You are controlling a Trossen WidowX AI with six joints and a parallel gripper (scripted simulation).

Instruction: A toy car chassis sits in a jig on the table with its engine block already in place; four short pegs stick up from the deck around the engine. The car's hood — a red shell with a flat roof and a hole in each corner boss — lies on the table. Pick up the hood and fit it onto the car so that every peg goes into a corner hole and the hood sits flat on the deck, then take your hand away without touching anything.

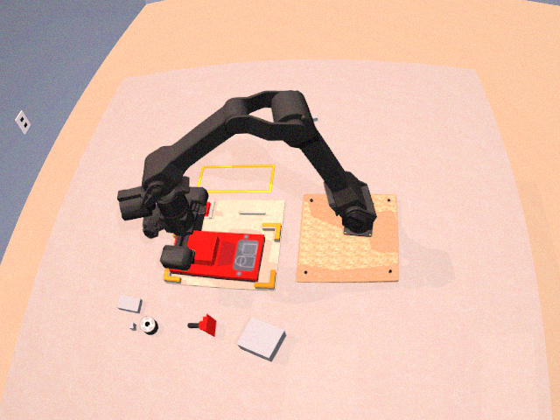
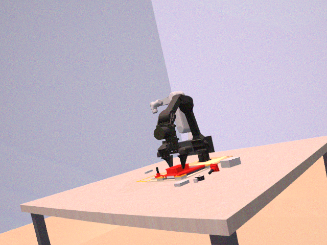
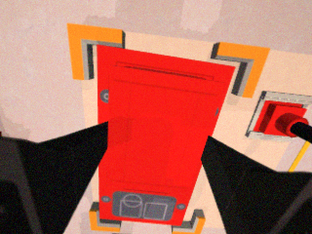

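Pincer (image 3: 155, 141): held wide, closed on the long sides of the red hood (image 3: 161, 127), at frame centre in the wrist view. Hood: flat-roofed shell, seated over the chassis within the jig (image 1: 264, 283), whose orange corner brackets are seen around it. Flat grey panel on the car's deck is seen to the right of the hood in the top view.

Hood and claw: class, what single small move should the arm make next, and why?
Probably open the claw a little wider. The red hood already lies square on the car inside the orange jig corners, apparently flat on the deck, yet the fingers are shut on its sides. Releasing comes before lifting away.
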